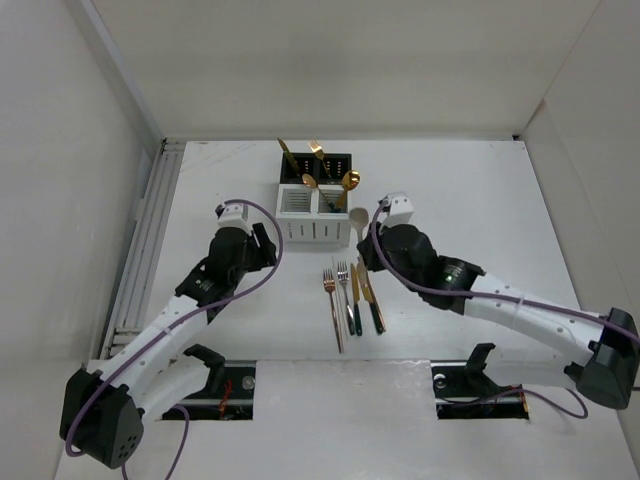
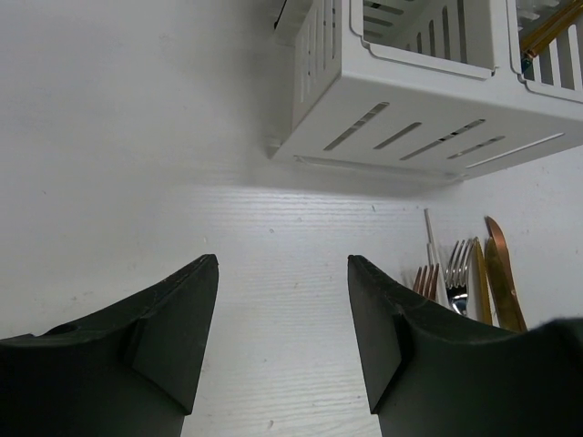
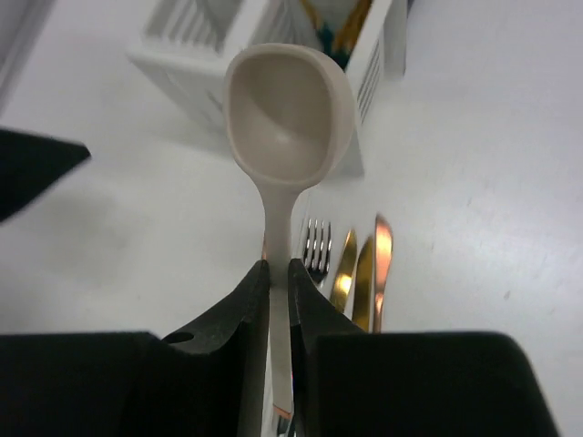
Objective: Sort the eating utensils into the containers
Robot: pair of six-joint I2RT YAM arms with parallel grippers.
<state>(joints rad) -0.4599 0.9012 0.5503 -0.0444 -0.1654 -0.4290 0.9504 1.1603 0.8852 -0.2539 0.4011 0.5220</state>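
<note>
Right wrist view: the right gripper [image 3: 279, 278] clamps the cream spoon [image 3: 288, 109]. The left gripper [image 2: 282, 273], fingers apart, hovers near the white holder [image 2: 428, 127].

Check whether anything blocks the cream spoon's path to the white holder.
Nothing visible does. The right gripper is shut on the cream spoon, close beside the white holder, with no object between them. Gold utensils stand in its nearer compartment.

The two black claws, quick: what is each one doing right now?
Left gripper: open, holding nothing.
Right gripper: shut on the cream deep-bowled spoon.
</note>
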